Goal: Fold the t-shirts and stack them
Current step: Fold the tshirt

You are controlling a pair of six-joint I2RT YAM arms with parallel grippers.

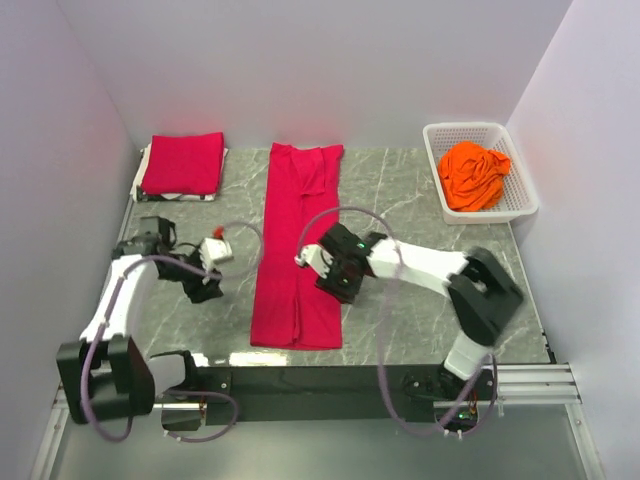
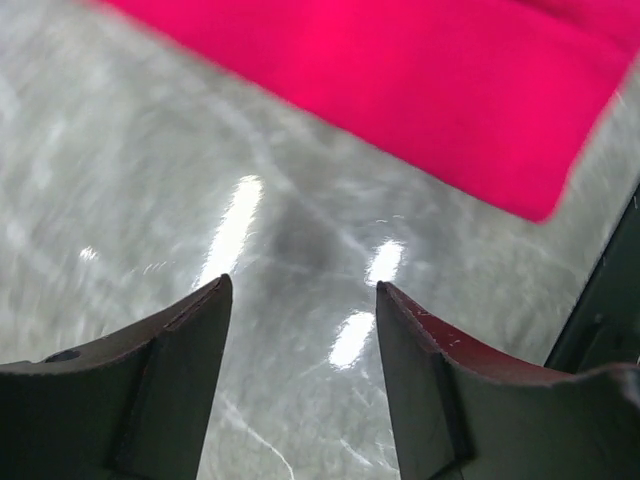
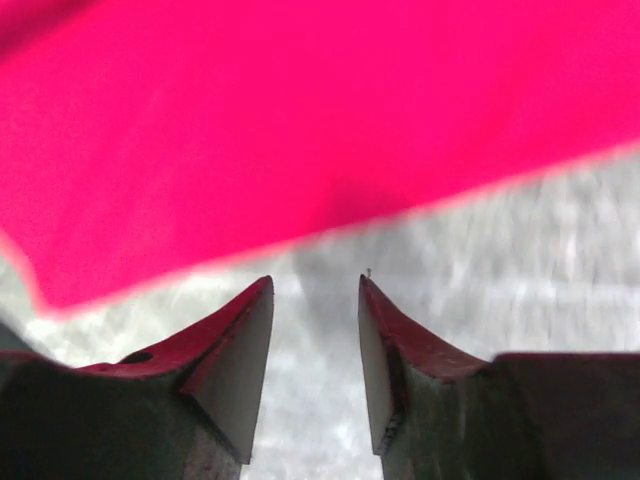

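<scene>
- Top external view: a red shirt [image 1: 297, 250], folded into a long narrow strip, lies flat in the middle of the desk [image 1: 420, 200]. Its long axis runs from the far side toward the arm bases. The right pincer [image 1: 338, 278] sits at the strip's right edge, toward its near half. The left pincer [image 1: 205, 283] hangs over bare desk to the strip's left, near it but apart, so the right arm is nearer. A folded red shirt [image 1: 182, 163] rests at far left, and an orange shirt [image 1: 473, 175] lies crumpled in a white basket [image 1: 522, 205] at far right.
- Left wrist view: the left pincer [image 2: 305, 300] is spread wide with nothing between its tips, only desk below. The strip [image 2: 450, 90] lies ahead and to the right, smooth, with one corner showing.
- Right wrist view: the right pincer [image 3: 315, 290] is spread and holds nothing. The strip's edge [image 3: 300, 130] runs crosswise just beyond the tips and seems untouched, though blur makes that uncertain. Any grab here would likely start from that edge.
</scene>
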